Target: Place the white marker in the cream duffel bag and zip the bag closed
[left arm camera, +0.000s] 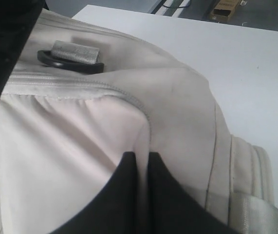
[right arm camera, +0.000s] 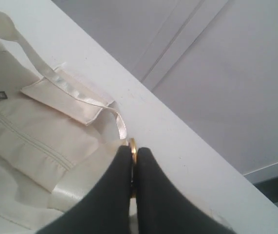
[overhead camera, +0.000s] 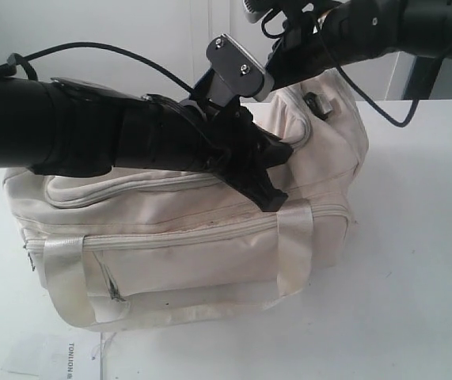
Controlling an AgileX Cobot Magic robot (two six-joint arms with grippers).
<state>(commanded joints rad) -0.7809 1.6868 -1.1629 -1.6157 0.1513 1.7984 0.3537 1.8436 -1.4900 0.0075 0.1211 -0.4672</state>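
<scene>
The cream duffel bag (overhead camera: 210, 253) is plain, unpatterned cream fabric, with faint dark scuff marks on its near face. Its webbing handles (overhead camera: 293, 253) are a shinier, paler cream. The strap ring (left arm camera: 68, 62) at the bag's end is black, and the webbing tab (left arm camera: 75, 48) over it is grey. The gold charm (right arm camera: 133, 142) is bright metallic gold. The left gripper (left arm camera: 141, 155) and right gripper (right arm camera: 132, 149) are matt black, as are the arms (overhead camera: 51, 127) and cables (overhead camera: 115, 51). The bracket (overhead camera: 240, 67) is dark charcoal-grey. The table (overhead camera: 415, 277) is plain white. The paper sheet (overhead camera: 59, 356) at near left is white with dark print.
</scene>
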